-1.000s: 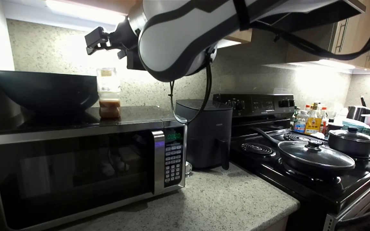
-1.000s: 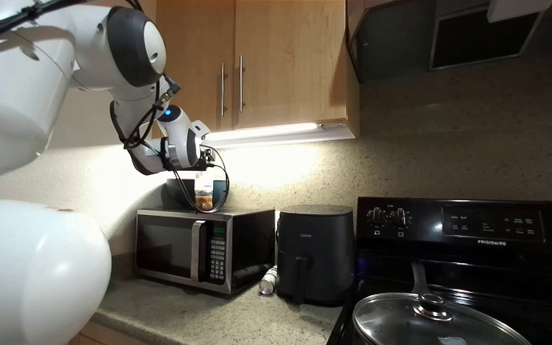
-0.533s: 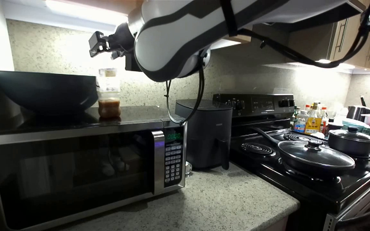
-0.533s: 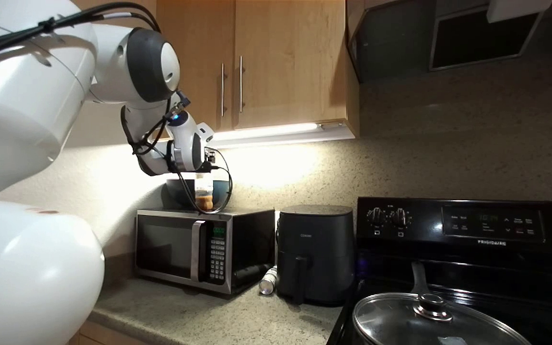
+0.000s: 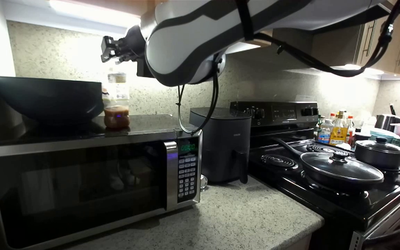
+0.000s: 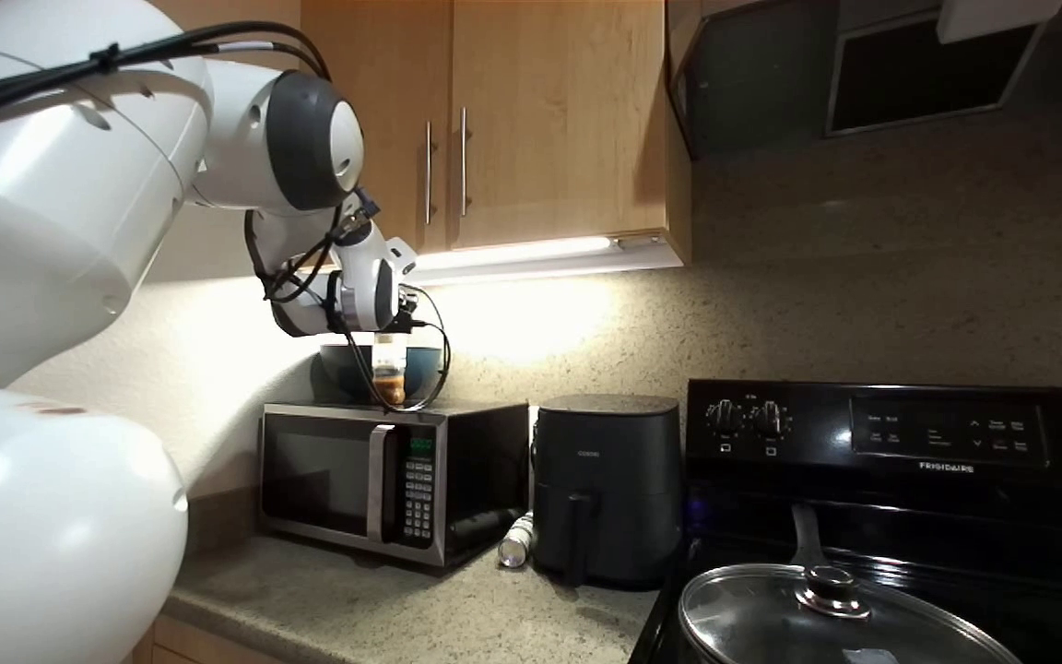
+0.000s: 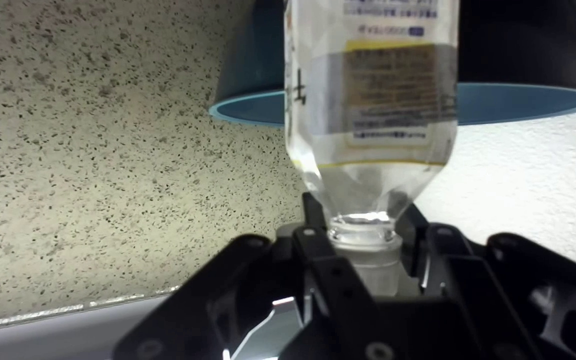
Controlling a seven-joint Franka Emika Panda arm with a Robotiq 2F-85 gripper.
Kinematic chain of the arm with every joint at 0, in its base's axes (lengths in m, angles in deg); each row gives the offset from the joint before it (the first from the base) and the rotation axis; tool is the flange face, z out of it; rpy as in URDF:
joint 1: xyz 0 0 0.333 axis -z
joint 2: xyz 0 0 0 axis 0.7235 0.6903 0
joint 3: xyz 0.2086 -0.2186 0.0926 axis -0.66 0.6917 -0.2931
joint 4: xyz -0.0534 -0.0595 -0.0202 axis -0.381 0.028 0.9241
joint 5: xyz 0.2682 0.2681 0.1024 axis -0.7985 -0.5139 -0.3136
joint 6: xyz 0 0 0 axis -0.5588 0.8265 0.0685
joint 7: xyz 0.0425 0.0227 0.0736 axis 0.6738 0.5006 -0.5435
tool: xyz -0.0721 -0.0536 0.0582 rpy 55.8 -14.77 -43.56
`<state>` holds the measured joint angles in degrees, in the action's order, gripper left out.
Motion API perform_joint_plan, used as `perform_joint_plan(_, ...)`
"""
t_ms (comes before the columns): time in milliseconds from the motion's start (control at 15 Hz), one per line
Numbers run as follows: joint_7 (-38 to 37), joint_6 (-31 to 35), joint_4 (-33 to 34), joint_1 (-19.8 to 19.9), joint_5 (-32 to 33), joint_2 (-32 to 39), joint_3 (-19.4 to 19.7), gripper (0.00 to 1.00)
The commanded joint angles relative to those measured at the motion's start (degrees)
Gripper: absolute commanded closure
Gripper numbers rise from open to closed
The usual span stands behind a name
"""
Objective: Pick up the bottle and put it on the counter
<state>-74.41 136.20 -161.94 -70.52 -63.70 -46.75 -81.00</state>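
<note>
The bottle (image 5: 117, 116), clear with brown liquid in its lower part and a pale label, stands on top of the microwave, leaning very slightly. Both exterior views show it there, just in front of the dark bowl. My gripper (image 5: 115, 55) reaches in at the height of its cap. In the wrist view the bottle (image 7: 373, 100) appears upside down, its neck and whitish cap between the fingers of my gripper (image 7: 363, 220), which is shut on the neck with a finger against either side. The speckled counter (image 5: 241, 215) lies below, in front of the microwave.
The microwave (image 5: 82, 194) carries the dark bowl (image 5: 47, 100) close beside the bottle. A black air fryer (image 5: 221, 149) stands to its right, then the stove with a lidded pan (image 5: 340, 170). An overhead cabinet (image 6: 559, 129) hangs above the arm. Cables loop below the wrist.
The fingers have come together around the bottle's neck. My gripper has shifted slightly down and to the right in an exterior view, and the bottle's base has moved slightly left there.
</note>
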Motion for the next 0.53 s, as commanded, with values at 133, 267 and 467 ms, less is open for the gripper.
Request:
perform_joint_plan(133,-1.4,-3.2,-3.8,-3.1,-0.2,-4.4,6.5,0.87)
perform_joint_plan(267,-2.9,-3.6,-6.0,-6.6,0.2,-6.6,12.5,0.87)
perform_joint_plan(467,-6.1,-2.0,-9.7,-12.9,0.3,-9.5,22.6,0.86)
